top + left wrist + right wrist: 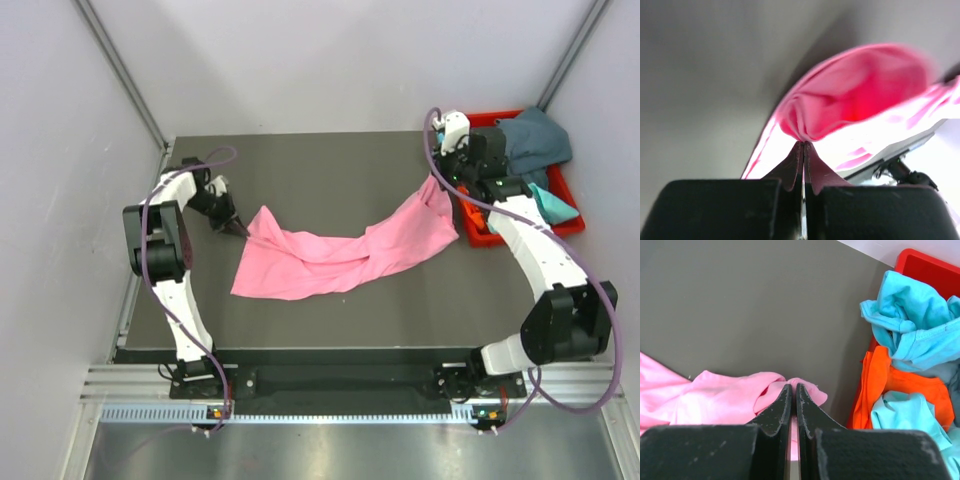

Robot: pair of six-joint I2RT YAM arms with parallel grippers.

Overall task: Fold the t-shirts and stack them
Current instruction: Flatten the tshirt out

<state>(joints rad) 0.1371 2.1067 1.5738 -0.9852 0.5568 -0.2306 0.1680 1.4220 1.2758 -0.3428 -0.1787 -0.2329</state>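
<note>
Across the middle of my top view the pink t-shirt (340, 250) lies in a long crumpled band on the dark table (330, 160). At its left end my left gripper (232, 228) pinches a corner. That wrist view is blurred, but cloth seems bunched at the tips. Toward the upper right, my right gripper (437, 185) is pressed together on the other end, which is raised. Just beyond, at the frame's right edge, the red bin (497, 117) holds a turquoise shirt (910, 325), an orange shirt (905, 385) and a dark teal-grey shirt (535, 140).

Robotics lab, closed test cell. Pale bare panel walls (330, 60) stand on three sides of dark bench (330, 170). Left arm (175, 300) and right arm (540, 250) bolted on metal frame (120, 380) at near edge; purple cables (612, 335) hang loose.
</note>
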